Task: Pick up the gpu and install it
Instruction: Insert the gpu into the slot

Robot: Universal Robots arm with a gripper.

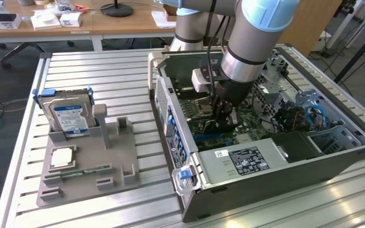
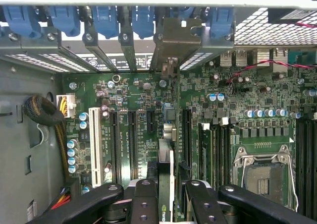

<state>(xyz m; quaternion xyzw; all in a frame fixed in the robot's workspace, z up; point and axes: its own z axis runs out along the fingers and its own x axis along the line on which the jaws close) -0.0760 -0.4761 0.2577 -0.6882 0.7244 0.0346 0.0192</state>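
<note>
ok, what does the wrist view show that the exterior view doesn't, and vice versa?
Wrist view: the gripper closed on the gpu, seen edge-on over the motherboard, its metal bracket at the rear slot row; the white slot alongside is empty.
Exterior view: the arm reaching down into the open case, and on the exterior view's left the grey fixture holding the hard drive and memory stick.
Both: the motherboard and the blue slot clips.
</note>
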